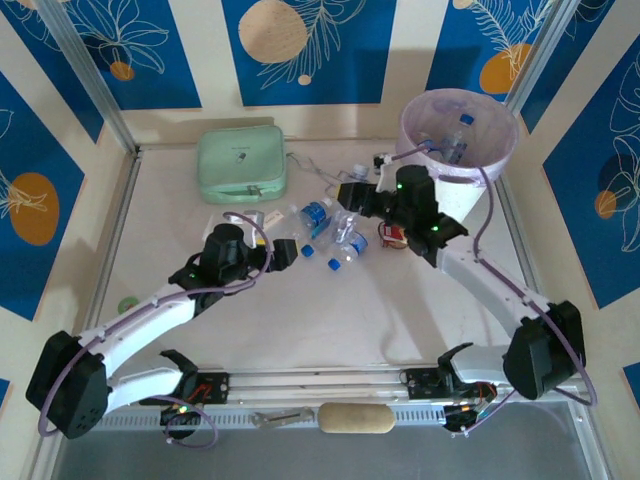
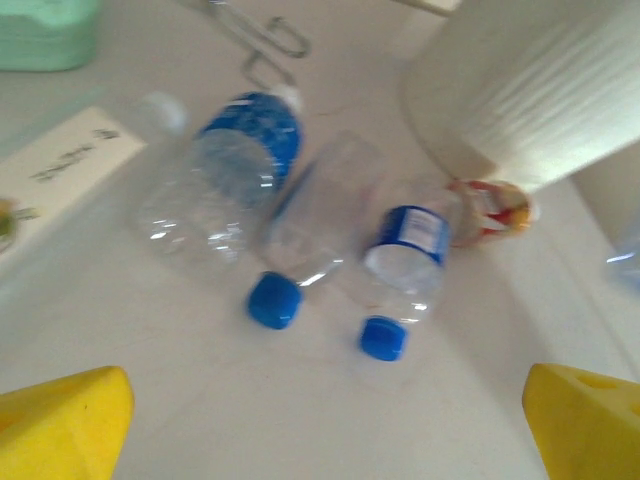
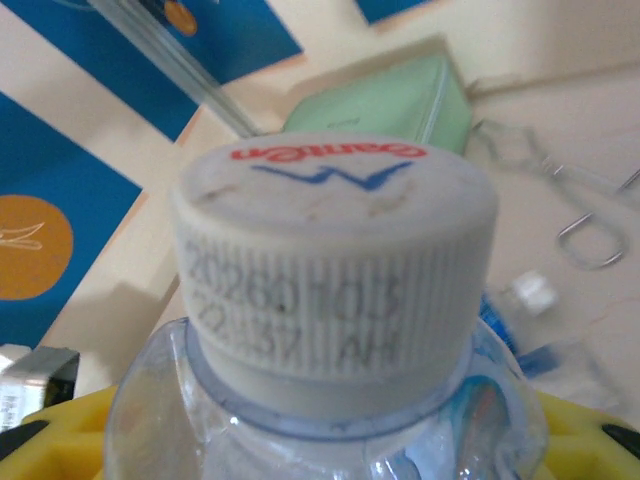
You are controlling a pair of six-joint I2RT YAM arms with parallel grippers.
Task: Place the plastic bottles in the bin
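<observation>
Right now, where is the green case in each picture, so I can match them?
Top external: green case, upper part, left of the middle.
Left wrist: green case, cut off in the top left corner.
Right wrist: green case, near the top, behind the white-capped bottle.
Shared landmark: the bent wire clip, lying right of the case in every view.

In the top view the left arm (image 1: 150,320) reaches from lower left toward mid-frame; the left gripper (image 1: 284,252) points right, its yellow fingers (image 2: 60,420) spread wide; the right arm (image 1: 490,285) stretches from lower right to upper centre; the right gripper (image 1: 352,196) clamps a white-capped bottle (image 3: 330,260).
</observation>
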